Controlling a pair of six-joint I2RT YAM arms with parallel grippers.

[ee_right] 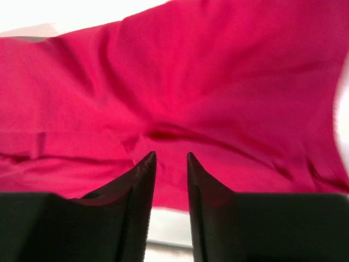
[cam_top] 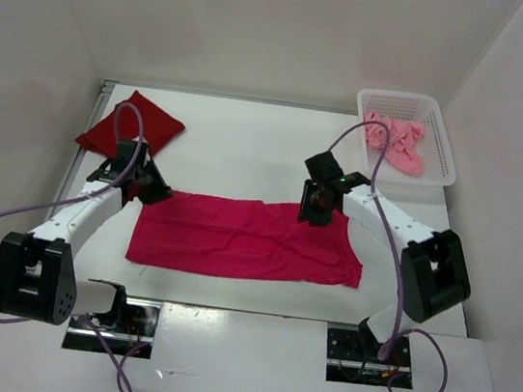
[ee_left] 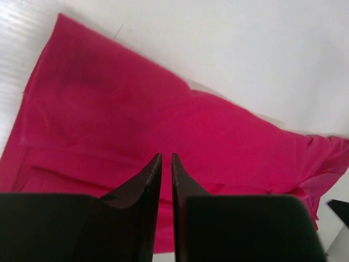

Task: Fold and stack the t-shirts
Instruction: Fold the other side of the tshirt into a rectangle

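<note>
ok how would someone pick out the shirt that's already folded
On the white table, look to the far left corner. The dark red t-shirt lies there as a small folded square. It is darker and more compact than the magenta t-shirt spread in the middle, and unlike the salmon t-shirt it is not in the basket.

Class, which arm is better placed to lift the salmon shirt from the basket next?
Right, probably. The right gripper sits nearest the basket with the salmon shirt; the left gripper is far off, beside the dark red shirt.

Bright, even light, soft shadows; wrist views slightly blurred with blown-out whites.
</note>
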